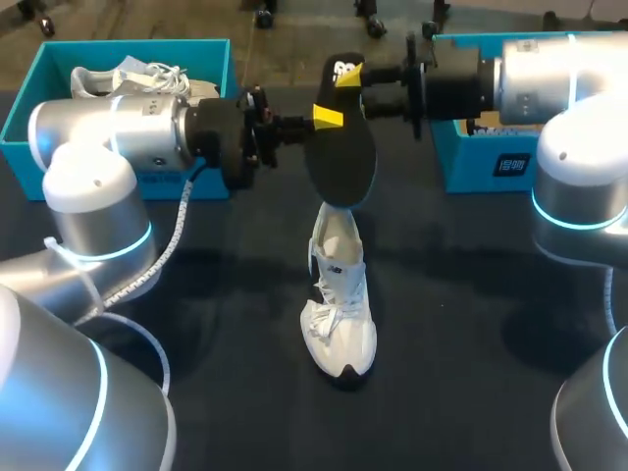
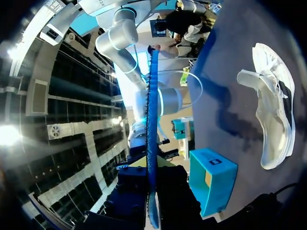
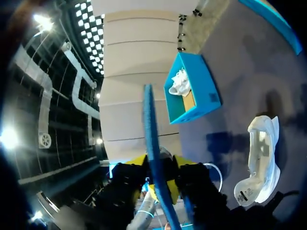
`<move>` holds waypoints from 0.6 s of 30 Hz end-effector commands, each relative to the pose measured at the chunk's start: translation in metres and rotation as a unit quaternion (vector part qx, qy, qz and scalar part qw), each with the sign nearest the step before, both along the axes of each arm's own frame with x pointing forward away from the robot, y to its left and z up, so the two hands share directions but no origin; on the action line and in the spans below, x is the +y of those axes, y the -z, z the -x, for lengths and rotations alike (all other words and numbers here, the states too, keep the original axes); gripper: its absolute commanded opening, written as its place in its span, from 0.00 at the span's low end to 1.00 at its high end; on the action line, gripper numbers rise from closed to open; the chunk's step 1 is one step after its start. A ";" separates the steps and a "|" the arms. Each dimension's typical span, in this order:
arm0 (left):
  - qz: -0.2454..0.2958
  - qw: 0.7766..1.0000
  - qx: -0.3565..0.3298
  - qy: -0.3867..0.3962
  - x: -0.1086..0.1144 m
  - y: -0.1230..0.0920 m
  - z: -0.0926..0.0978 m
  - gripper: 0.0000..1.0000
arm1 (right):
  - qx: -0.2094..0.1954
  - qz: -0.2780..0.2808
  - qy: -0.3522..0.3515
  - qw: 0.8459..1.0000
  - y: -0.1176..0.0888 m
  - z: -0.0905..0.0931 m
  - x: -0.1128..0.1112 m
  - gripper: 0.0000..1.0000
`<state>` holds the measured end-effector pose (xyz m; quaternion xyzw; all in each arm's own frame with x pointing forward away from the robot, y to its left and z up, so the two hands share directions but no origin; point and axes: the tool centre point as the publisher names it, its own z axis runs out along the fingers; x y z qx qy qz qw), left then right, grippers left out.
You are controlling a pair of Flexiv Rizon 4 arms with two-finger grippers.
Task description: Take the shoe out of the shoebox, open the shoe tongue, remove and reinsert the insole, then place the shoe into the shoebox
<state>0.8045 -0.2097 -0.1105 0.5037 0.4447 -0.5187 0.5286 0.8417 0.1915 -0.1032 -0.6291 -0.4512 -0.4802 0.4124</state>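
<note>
Where pinched from two sides above the dark table, held upright in mid-air: a flat, smooth, oval black insole. Clamped at its left edge by the left gripper and near its top by the right gripper, yellow tips against both faces. Seen from either wrist only as a thin blue strip, edge-on. Directly beneath, standing on the table: white laced shoe, tongue lifted open. Half hidden behind the left arm, a teal cardboard shoebox with another white shoe. Partly hidden behind the right arm, a second box.
</note>
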 end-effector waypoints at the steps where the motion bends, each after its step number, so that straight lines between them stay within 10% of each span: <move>1: -0.005 1.000 0.008 -0.001 0.008 0.000 0.006 0.00 | -0.019 -0.007 0.001 1.000 0.011 0.018 -0.017 1.00; 18: -0.020 0.999 0.046 0.003 0.031 0.002 0.023 0.00 | -0.103 0.010 -0.040 0.994 0.027 0.046 -0.078 1.00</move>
